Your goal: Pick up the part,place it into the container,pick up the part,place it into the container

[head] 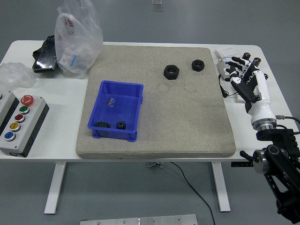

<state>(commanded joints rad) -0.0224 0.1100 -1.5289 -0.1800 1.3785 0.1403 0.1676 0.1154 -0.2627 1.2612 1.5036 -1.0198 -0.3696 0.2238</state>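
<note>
Two black hex nuts lie on the grey mat point(187, 122): one point(171, 71) nearer the middle, one point(198, 65) further right. A blue container point(132, 96) on the mat's left holds two small black gears point(121, 125) at its near end. My right hand point(240, 70) is white with black finger joints. It hovers off the mat's right edge, over the white table, with its fingers spread and empty. It is right of both nuts and far from the container. The left arm is out of view.
A clear plastic bag point(77, 37) and a black object point(45, 55) sit at the back left. A button box point(19, 123) stands at the left edge. Small electrical parts and black cylinders point(248, 61) crowd the back right corner under my right hand.
</note>
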